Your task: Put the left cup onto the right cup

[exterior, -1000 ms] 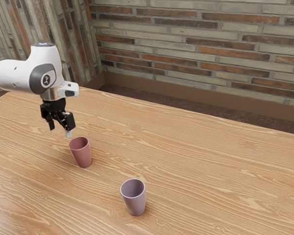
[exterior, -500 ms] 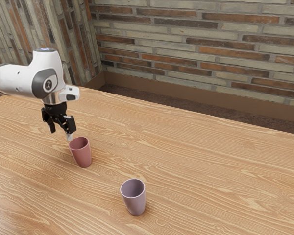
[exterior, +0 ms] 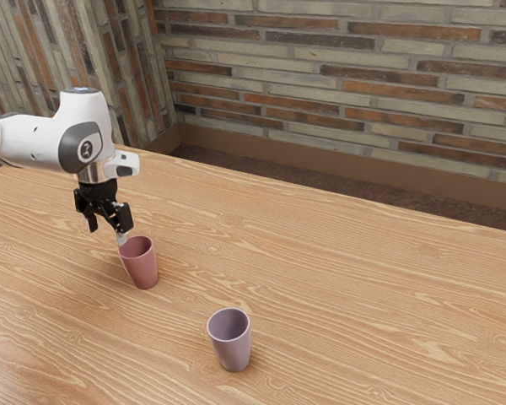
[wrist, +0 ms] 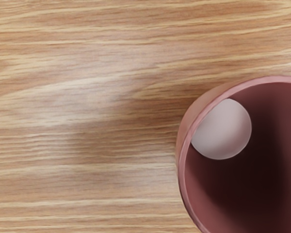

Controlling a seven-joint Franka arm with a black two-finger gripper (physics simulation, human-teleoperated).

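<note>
Nothing of the stacking is done yet. The dusty-pink tapered plastic cup (exterior: pixel 139 261) stands upright on the wooden desk (exterior: pixel 363 278), well in from the desk's far edge and towards the end where the arm reaches in. The mauve tapered plastic cup (exterior: pixel 229 339) stands upright too, well apart from it and nearer the edge closest to the exterior camera. I take the pink one for the cup to be moved, since the arm is at it.

The black two-finger claw (exterior: pixel 107 229) hangs just above the pink cup's rim, a little to the arm's side of it. Its fingers are spread and pinch nothing. By my reading the approach is nearly over. The grasp, the lift, the carry across and the setting down on the mauve cup are all left to do.

In the wrist view the pink cup (wrist: pixel 262 194) is cut off at the picture's edge, with bare desk (wrist: pixel 77 97) beside it. A pale round shape (wrist: pixel 221 129) shows just inside the rim. I cannot tell whether that is the cup's floor or a fingertip. Which finger is meant for the inside of the wall is also hard to judge.
</note>
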